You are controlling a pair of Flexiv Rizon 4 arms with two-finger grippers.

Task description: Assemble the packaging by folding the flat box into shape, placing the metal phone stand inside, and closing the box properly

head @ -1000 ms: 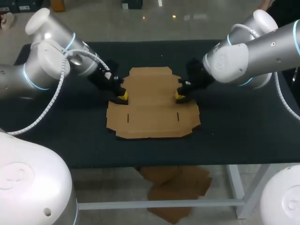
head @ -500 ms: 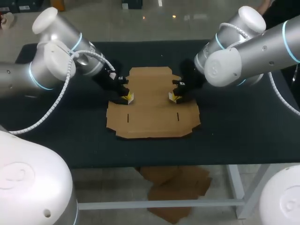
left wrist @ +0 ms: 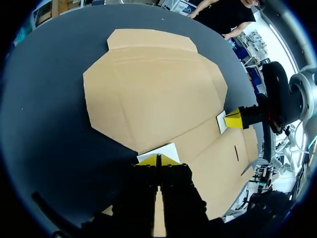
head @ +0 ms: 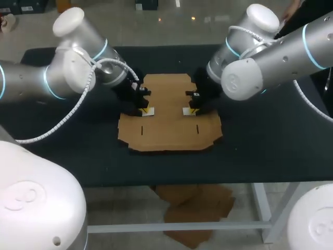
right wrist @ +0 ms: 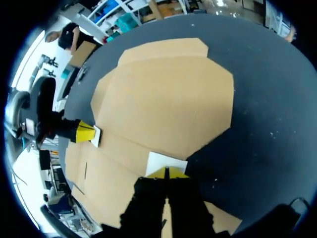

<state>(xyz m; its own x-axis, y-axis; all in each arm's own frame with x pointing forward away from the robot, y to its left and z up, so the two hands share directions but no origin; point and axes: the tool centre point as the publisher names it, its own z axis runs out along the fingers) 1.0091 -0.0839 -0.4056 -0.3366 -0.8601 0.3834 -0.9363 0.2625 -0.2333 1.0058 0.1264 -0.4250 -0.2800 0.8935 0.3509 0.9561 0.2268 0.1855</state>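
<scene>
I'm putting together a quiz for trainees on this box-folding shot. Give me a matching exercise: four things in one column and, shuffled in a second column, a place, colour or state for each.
Things:
1. cardboard box
2. left gripper
3. right gripper
4. table

Descriptions:
A. dark top, under everything
B. jaws shut on the white-faced right flap
C. brown, lying mostly flat
D. jaws shut on the white-faced left flap

Pairs: 1-C, 2-D, 3-B, 4-A
</scene>
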